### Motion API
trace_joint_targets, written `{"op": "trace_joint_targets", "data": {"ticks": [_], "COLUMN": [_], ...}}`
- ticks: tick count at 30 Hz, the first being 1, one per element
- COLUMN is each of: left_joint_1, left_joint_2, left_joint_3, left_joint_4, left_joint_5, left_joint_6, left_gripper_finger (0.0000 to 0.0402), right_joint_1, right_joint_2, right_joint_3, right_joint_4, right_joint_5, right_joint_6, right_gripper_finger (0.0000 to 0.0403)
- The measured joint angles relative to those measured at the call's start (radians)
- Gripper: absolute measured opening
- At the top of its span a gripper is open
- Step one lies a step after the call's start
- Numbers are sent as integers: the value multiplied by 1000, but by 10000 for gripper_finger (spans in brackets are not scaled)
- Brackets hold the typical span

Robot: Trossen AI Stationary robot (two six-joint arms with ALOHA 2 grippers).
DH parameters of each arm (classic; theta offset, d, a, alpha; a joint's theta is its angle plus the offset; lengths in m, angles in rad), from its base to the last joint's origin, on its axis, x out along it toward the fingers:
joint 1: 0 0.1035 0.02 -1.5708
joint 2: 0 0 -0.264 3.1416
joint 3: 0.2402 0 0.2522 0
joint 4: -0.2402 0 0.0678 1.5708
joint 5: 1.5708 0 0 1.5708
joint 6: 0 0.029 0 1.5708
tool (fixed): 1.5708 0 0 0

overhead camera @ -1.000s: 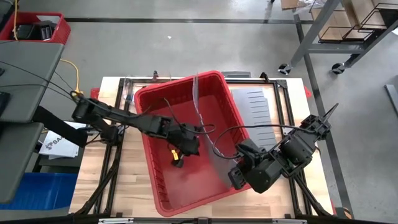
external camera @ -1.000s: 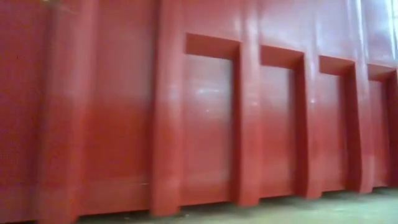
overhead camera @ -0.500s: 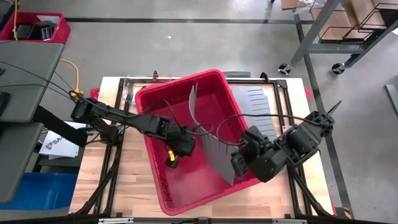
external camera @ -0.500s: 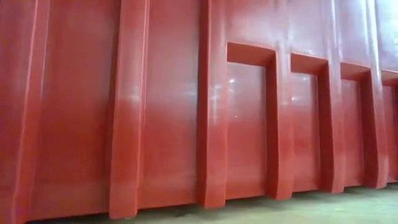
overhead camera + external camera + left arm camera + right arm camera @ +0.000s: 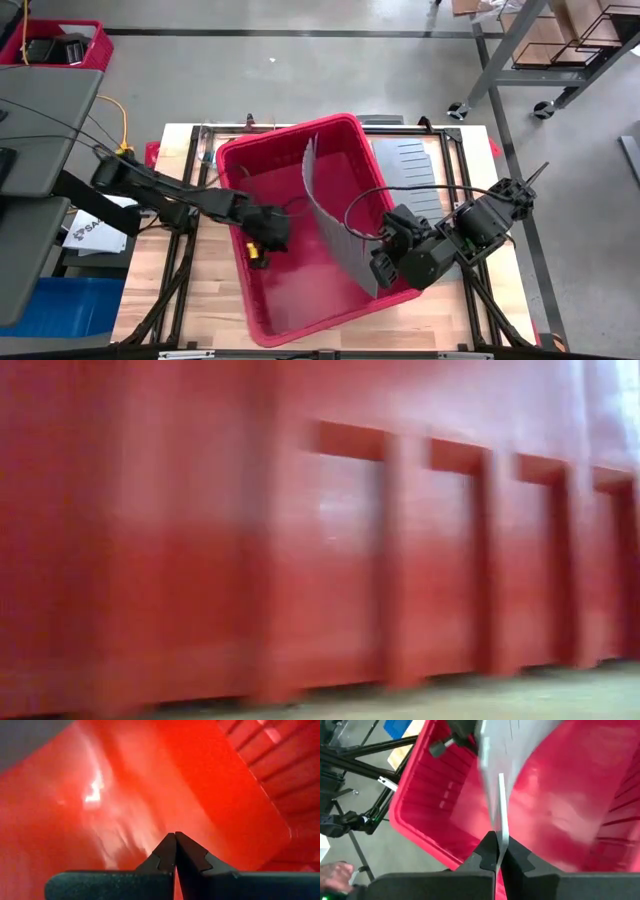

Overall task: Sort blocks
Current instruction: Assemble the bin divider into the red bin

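A large red bin (image 5: 235, 150) fills the middle of the table, and its outer wall fills the low view (image 5: 300, 560). No blocks show plainly. My left gripper (image 5: 258, 248) is inside the bin by its left wall. Its fingers are shut with nothing between them in the left wrist view (image 5: 175, 837). A small yellow thing (image 5: 254, 253) shows at it from above; I cannot tell what it is. My right gripper (image 5: 380, 266) is shut on a grey slotted divider sheet (image 5: 330, 210) that stands curved inside the bin. My right gripper pinches the divider sheet's thin edge (image 5: 501, 840) between its two fingers, near the sheet's near end (image 5: 372, 280). The fingers come slanting from the table's right over the bin's right wall. The sheet stands on edge and bowed, its far end (image 5: 312, 145) up by the bin's far rim.
A second grey divider sheet (image 5: 405, 170) lies flat on the table to the right of the bin. The table's metal frame rails (image 5: 180, 260) run along both sides. Grey shelving (image 5: 560, 50) stands on the floor beyond the far right.
My left gripper has moved inside the bin toward the table's left edge, up to the bin's left wall, staying shut. My right gripper has drawn the divider sheet up, so it now stands more upright and bowed. The bin has shifted a little on the table.
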Motion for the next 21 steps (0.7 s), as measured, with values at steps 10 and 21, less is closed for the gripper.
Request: {"op": "trace_joint_targets", "data": {"ticks": [10, 21], "left_joint_1": [2, -4], "left_joint_2": [-169, -164], "left_joint_3": [-91, -90], "left_joint_4": [17, -33], "left_joint_5": [-102, -107], "left_joint_6": [-67, -97], "left_gripper_finger": [0, 0], "right_joint_1": [3, 1], "right_joint_2": [2, 16], "right_joint_3": [0, -43], "right_joint_4": [-1, 0], "right_joint_5": [-85, -118], "right_joint_6": [49, 2], "right_gripper_finger": [0, 0]}}
